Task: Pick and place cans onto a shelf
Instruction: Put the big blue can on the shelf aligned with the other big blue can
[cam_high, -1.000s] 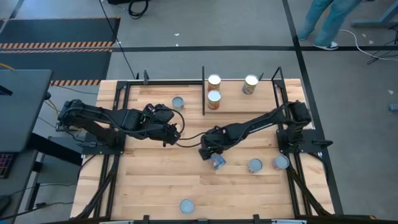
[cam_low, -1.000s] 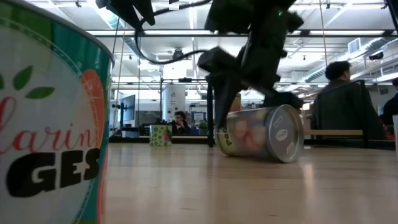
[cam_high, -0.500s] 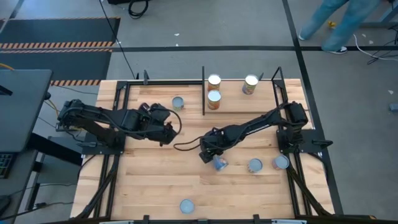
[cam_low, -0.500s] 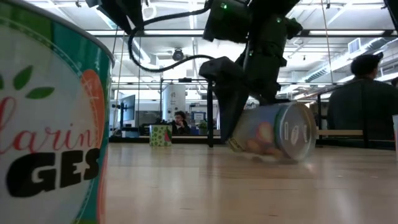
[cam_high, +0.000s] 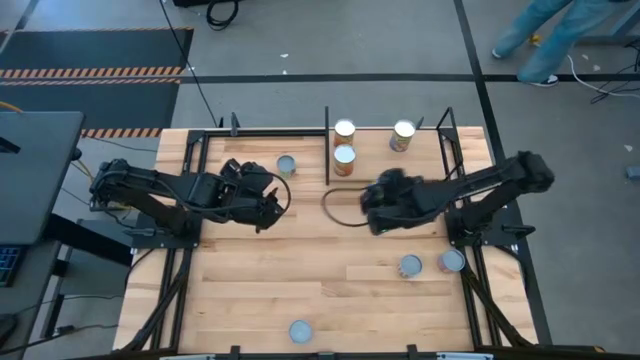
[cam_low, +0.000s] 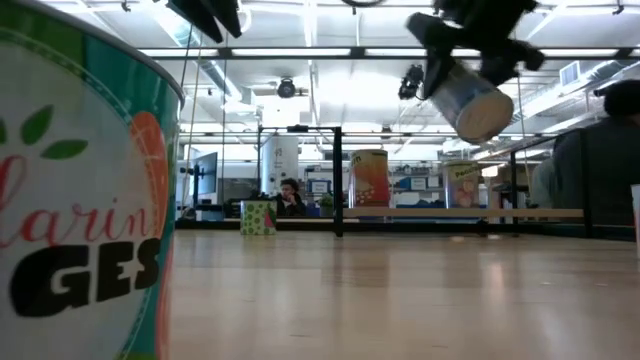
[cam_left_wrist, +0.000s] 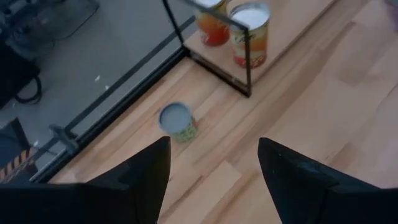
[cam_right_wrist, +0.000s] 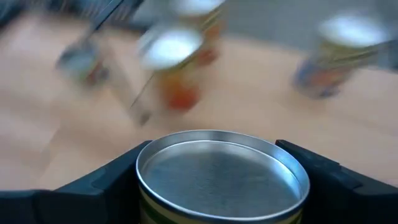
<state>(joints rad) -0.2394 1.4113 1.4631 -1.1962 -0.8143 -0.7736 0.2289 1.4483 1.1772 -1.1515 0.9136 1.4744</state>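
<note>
The right pincer (cam_right_wrist: 221, 180) is closed on a can (cam_right_wrist: 222, 174), lifted clear off the tabletop (cam_high: 300, 290) and tilted. The shelf (cam_high: 400, 165) lies just beyond it, toward the far edge, already with three upright cans. The left pincer (cam_left_wrist: 214, 171) waits open and empty near the far left part.

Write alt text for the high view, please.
Top-down: the right gripper holds a can above mid-table, near the shelf where three cans stand. The left gripper hovers open near a loose can; three more cans sit toward the front.
</note>
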